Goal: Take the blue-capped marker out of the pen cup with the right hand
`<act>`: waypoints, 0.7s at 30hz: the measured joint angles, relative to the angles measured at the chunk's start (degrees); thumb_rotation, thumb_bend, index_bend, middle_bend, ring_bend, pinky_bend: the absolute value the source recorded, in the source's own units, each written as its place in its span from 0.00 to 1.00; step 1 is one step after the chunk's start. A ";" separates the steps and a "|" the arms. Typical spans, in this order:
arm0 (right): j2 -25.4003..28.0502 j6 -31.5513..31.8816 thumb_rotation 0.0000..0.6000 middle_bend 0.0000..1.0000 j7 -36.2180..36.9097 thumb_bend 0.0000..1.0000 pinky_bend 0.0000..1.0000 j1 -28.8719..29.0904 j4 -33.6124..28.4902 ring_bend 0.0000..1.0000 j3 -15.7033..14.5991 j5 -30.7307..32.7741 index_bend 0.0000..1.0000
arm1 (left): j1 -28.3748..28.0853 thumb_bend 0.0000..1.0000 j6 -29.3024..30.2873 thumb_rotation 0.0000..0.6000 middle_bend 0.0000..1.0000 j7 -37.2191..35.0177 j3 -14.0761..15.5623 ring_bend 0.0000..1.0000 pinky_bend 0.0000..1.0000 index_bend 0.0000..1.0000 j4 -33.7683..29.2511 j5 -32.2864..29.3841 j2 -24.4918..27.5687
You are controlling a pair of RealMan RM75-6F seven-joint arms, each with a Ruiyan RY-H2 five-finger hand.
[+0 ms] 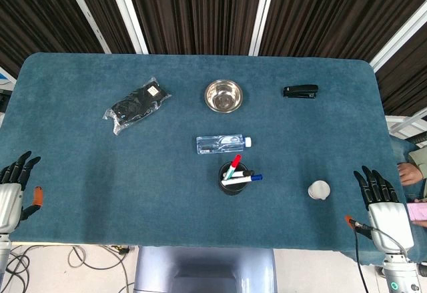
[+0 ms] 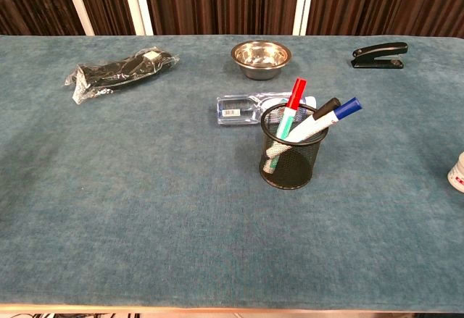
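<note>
Black wire-mesh pen cup [image 2: 293,151] stands upright on the teal cloth table [image 2: 130,209], well to the left of the right hand [image 1: 381,203], which rests at the table's near edge, fingers spread, holding nothing. Leaning from the cup toward that hand is the blue-capped marker [image 2: 330,118], among the others. Far across, the left hand [image 1: 13,189] lies likewise spread, holding nothing.
</note>
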 measured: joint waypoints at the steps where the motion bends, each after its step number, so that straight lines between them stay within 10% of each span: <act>1: 0.06 0.24 1.00 0.00 -0.02 0.22 0.16 -0.13 -0.13 0.04 0.09 -0.12 0.00 | 0.09 0.56 0.35 1.00 0.03 -0.12 0.02 0.11 0.14 0.12 0.15 0.32 -0.16; 21: 0.03 -1.52 1.00 0.00 1.53 0.22 0.16 -0.13 -0.09 0.04 0.27 -0.06 0.00 | 0.35 0.56 1.09 1.00 0.04 -1.74 -0.23 0.11 0.14 0.12 1.47 0.98 -1.08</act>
